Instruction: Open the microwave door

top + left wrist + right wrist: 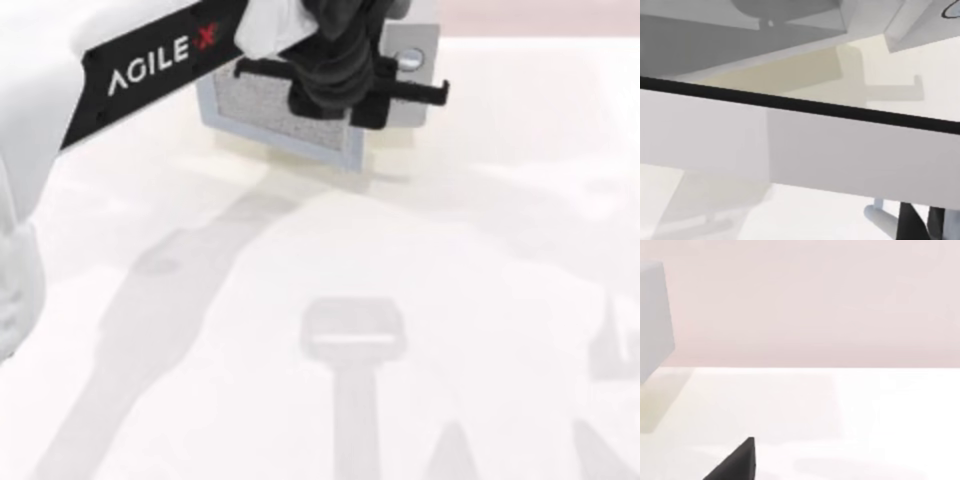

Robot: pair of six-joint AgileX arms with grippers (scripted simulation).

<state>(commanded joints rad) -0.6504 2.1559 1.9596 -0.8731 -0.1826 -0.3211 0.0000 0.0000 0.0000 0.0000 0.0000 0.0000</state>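
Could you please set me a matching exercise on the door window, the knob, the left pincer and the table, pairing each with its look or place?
Things:
1. door window
2. knob
3. left pincer
4. table

Descriptions:
A. plain pale surface
B. black, over the microwave's front
C. speckled grey
D. round, on the narrow panel to the right of the door

Pairs: 1-C, 2-D, 3-B, 4-A.

The right arm is outside the top view.

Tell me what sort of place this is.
Likely a rendered test bench rather than a real kitchen: a bare pale table against a plain pinkish wall, holding only the microwave, with the left arm reaching over the microwave door. The right arm is parked out of the top view.
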